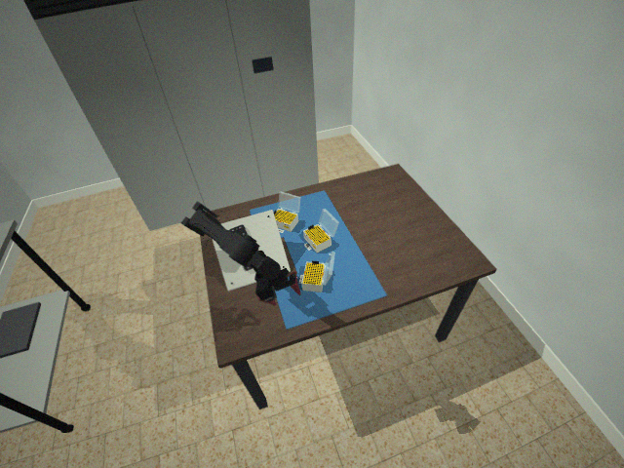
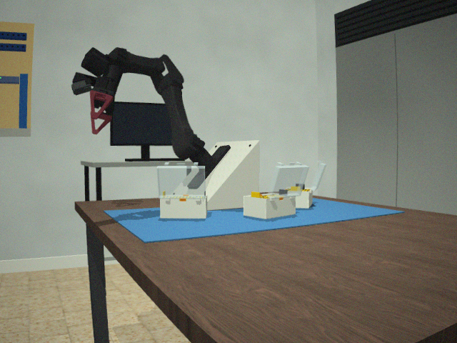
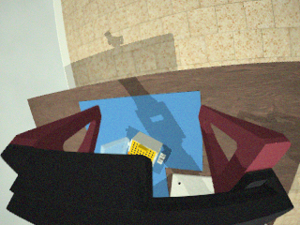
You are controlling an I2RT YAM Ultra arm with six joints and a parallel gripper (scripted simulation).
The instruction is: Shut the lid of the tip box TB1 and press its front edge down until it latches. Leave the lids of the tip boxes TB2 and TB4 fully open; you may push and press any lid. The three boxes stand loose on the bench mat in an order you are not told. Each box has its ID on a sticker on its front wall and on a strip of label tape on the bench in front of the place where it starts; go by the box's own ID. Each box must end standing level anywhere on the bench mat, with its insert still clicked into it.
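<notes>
The gripper (image 2: 98, 117) is held high above the blue mat (image 2: 235, 220). Its red fingers are spread fully apart. Nothing is held or touched.

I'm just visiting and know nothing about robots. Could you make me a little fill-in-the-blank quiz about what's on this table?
1. The number of tip boxes standing on the mat is ____.
2. The colour of the mat is ____.
3. The lids of all the boxes, such as the nearest box, stand ____.
4. The red fingers of the gripper hold ____.

Missing words: three; blue; open; nothing
</notes>
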